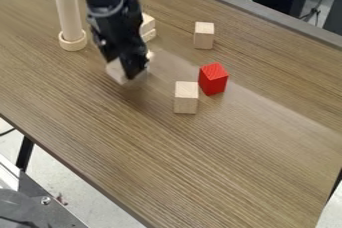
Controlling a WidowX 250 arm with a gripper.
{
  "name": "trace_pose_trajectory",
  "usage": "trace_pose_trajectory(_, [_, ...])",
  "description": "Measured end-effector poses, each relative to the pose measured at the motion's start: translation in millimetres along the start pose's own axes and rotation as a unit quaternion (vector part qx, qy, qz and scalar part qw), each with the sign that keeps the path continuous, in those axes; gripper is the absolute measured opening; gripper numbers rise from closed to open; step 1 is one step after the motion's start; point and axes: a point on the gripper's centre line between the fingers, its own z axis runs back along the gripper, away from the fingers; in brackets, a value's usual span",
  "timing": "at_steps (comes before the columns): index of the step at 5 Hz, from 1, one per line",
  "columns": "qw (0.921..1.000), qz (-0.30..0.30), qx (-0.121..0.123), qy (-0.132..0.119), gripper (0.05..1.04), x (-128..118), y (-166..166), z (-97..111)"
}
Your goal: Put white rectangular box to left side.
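1. Camera view, target. I take the white rectangular box to be the pale block [116, 71] at the tip of the gripper [131, 72]. It lies toward 10 o'clock from the middle of the view, partly hidden by the black hardware, and looks tilted. The task line could fit other pale blocks, so I log this as a reading.

2. Camera view, gripper. The arm [110, 9] comes in from 11 o'clock and hangs down over the block. From my station I cannot tell whether the gripper is spread, pressed together or pinching the block; nor can I tell whether the block is clear of the table [157, 172].

3. Camera view, surroundings. The upright white cylinder [69, 14], in its round base [73, 41], is toward 10 to 11 o'clock of the gripper tip. Pale pieces [147, 26] sit toward 1 o'clock, partly behind the arm. The red block [213, 79] is toward 3 o'clock, with one pale block [186, 97] just beside it at 7 to 8 o'clock and another [204, 35] apart from it near 12.

4. Camera view, progress. Done, as I judge it: the gripper is at the likely target. Left to do: make sure of the grasp, carry the block toward 9 o'clock, lower it, let go and back off. The block is already left of centre, but with the gripper on it I would not log the placement as complete.
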Motion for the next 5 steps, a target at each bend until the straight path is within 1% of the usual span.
trace_pose_trajectory(1, [0.9999,0.013,-0.003,0.007,0.545,-6.0,-1.1,-13.3])
trace_pose_trajectory(2, [0.9994,0.035,0.001,0.006,0.622,-6.8,4.1,-19.4])
trace_pose_trajectory(3, [0.9987,0.049,-0.006,0.015,0.918,-10.2,6.0,-21.6])
trace_pose_trajectory(4, [0.9981,0.06,-0.01,0.011,1.001,-5.9,5.6,-2.5])
trace_pose_trajectory(5, [0.9959,0.083,-0.002,-0.035,1.0,7.7,6.3,49.6])
